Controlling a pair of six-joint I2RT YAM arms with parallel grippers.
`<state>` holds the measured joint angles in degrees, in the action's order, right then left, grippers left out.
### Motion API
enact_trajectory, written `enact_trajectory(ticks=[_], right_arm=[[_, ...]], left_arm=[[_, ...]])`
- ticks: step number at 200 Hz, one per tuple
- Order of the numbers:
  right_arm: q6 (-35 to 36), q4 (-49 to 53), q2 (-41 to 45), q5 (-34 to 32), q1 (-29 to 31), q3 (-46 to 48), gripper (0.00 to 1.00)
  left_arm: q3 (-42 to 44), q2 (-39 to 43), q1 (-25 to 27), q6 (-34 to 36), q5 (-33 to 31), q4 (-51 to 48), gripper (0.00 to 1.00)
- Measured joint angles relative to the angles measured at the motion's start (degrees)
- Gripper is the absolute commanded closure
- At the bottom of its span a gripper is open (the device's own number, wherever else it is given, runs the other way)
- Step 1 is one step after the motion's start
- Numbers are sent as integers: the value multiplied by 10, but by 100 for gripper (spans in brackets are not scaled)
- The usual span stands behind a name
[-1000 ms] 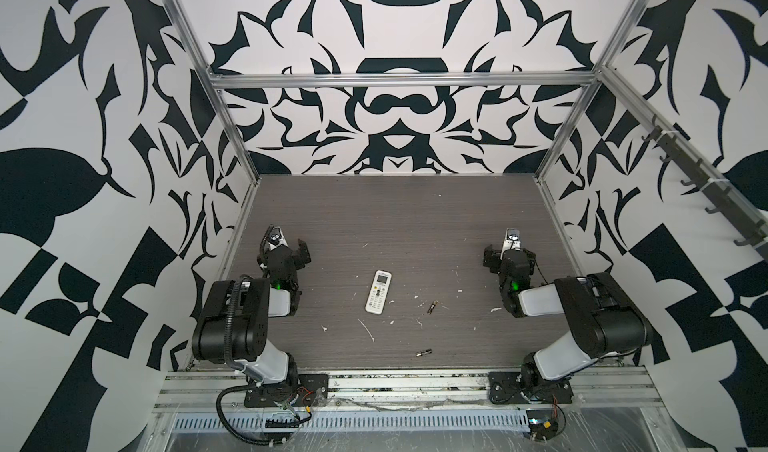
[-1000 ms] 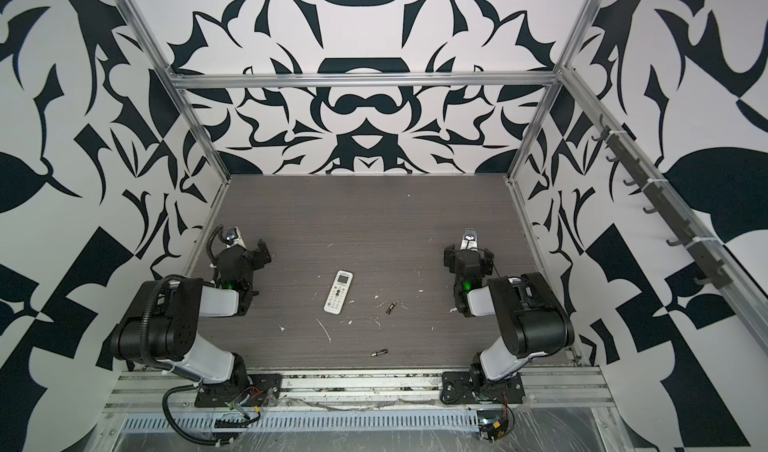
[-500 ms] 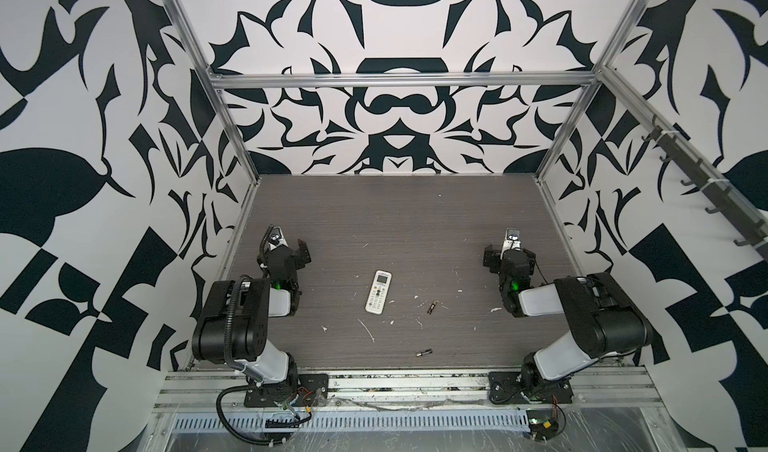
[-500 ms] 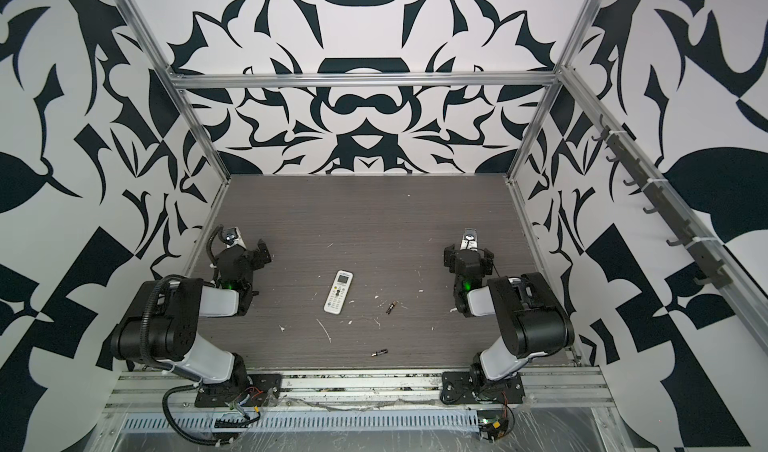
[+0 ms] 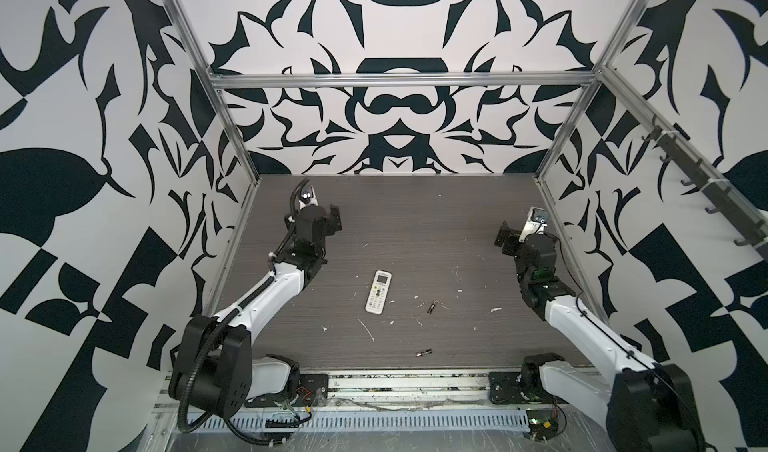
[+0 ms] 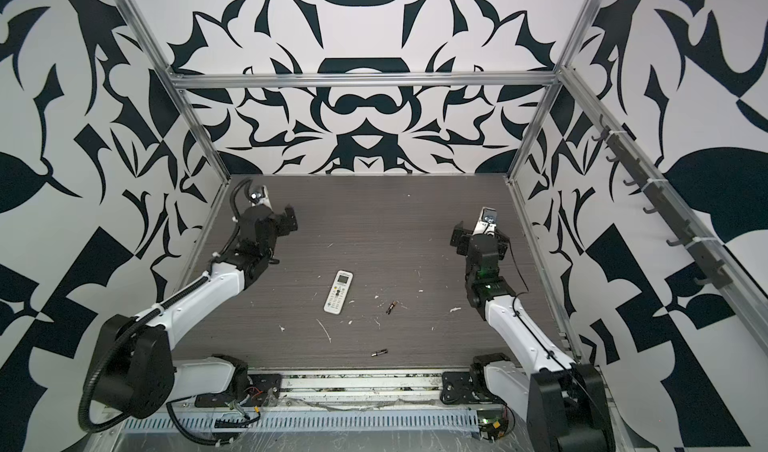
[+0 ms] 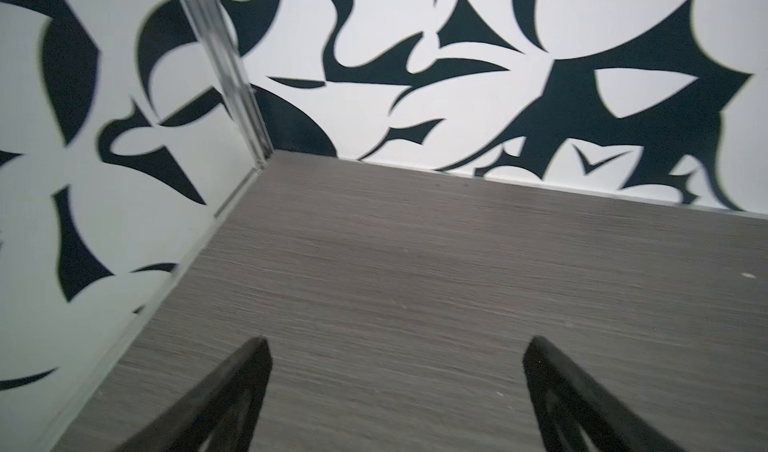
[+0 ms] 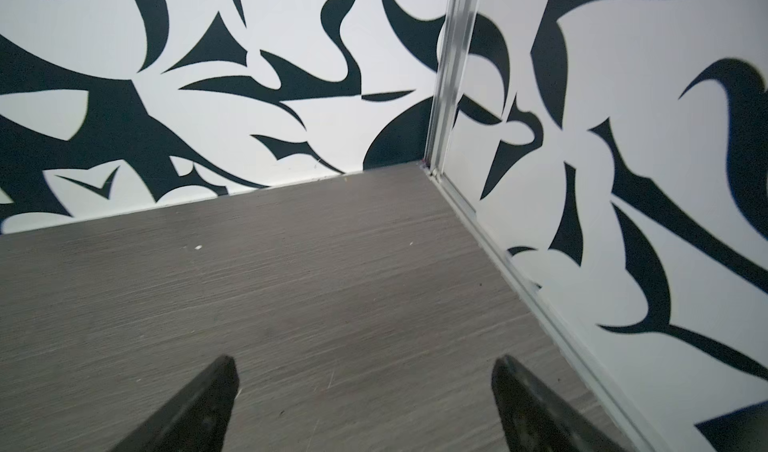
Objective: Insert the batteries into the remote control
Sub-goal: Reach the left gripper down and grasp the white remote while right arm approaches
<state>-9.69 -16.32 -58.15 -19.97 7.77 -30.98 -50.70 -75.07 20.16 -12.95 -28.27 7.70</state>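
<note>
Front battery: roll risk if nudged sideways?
Likely rolls: front battery is a cylinder lying on its side on the table. Probably stiff, with metallic ends, so perhaps slippery to pinch. Looks light, far smaller than the remote control.

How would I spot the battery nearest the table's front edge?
On the grey table, find the white remote control. Toward the front edge, slightly right, lies the front battery. It is dark, unlike the white scraps, and the other battery sits farther back.

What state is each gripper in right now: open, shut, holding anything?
Left gripper: open, holding nothing.
Right gripper: open, holding nothing.
</note>
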Motion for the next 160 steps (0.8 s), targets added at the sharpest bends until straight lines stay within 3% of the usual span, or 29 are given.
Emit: enact_trajectory(ticks=[34, 72, 105, 160], right_arm=[[-14, 120, 19, 148, 4, -57, 3], [7, 214, -24, 278, 77, -82, 0], [-7, 222, -69, 344, 136, -87, 1], [-63, 155, -89, 397, 142, -30, 1]], left_arm=[[-128, -36, 35, -55, 115, -212, 1], [-157, -106, 77, -104, 236, -359, 1], [-169, -162, 130, -125, 263, -424, 1], [-183, -237, 194, -149, 265, -454, 8]])
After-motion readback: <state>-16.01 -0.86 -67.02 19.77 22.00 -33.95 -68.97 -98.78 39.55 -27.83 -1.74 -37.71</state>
